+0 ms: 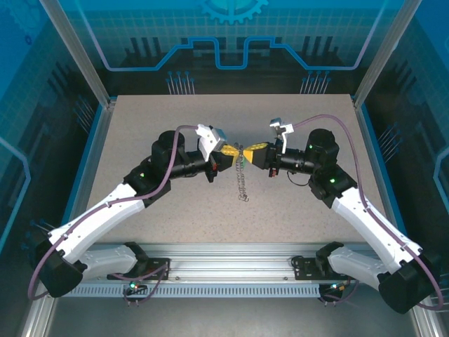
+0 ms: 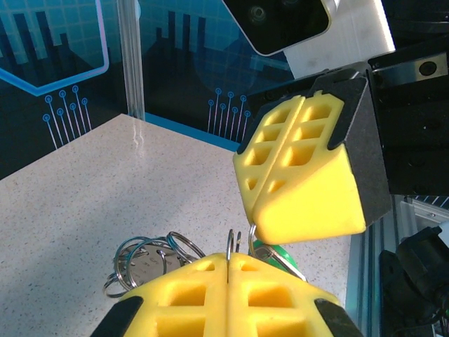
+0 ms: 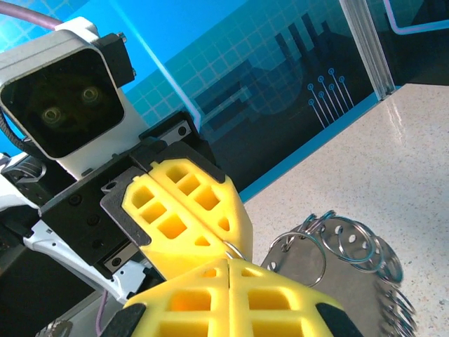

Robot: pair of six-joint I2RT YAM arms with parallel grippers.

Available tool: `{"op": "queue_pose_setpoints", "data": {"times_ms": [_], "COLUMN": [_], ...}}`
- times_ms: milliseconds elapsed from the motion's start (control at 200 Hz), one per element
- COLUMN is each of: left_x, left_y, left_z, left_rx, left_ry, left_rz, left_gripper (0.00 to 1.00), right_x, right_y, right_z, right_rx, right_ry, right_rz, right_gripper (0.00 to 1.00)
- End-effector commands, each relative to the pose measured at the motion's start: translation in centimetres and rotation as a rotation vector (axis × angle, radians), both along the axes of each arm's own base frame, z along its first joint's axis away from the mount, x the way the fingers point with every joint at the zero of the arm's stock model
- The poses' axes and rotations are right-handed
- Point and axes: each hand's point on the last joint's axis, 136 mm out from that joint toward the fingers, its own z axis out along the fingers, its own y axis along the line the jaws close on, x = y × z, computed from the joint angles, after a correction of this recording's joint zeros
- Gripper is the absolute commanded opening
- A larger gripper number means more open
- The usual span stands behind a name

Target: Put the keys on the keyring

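The two grippers meet tip to tip above the table's middle. My left gripper [image 1: 230, 149] [image 2: 229, 258] is shut on a thin silvery split ring [image 2: 229, 243] of the keyring. My right gripper [image 1: 254, 148] [image 3: 230, 261] is shut on a small ring [image 2: 251, 235] that carries the green-headed key [image 2: 282, 254], which peeks out just below its yellow fingers [image 2: 302, 175]. The two rings stand side by side, almost touching. The keyring's silvery chain [image 1: 242, 179] hangs from the pinch in free air. I cannot make out a blue-teal band.
A bunch of linked silvery rings [image 2: 151, 258] [image 3: 351, 242] and a flat metal tag [image 3: 330, 277] dangle with the chain. Clear enclosure walls [image 1: 84, 63] and blue-edged table borders [image 1: 83, 161] ring the speckled tabletop [image 1: 175, 210].
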Motion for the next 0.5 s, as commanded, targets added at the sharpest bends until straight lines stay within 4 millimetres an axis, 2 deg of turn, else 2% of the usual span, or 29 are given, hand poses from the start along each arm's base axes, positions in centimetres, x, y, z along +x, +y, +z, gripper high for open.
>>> {"op": "queue_pose_setpoints", "data": {"times_ms": [0, 495], "left_x": [-0.71, -0.94], "left_y": [-0.34, -0.63], "left_z": [2.55, 2.80], "left_rx": [-0.038, -0.042], "left_ry": [-0.059, -0.065], "left_rz": [-0.032, -0.042], "left_gripper": [0.00, 0.00], "right_x": [-0.33, 0.42], "right_y": [-0.06, 0.10], "right_z": [2.58, 2.70], "right_rx": [0.031, 0.041], "right_ry": [-0.079, -0.071], "right_rz": [-0.013, -0.029], "right_gripper": [0.00, 0.00]}}
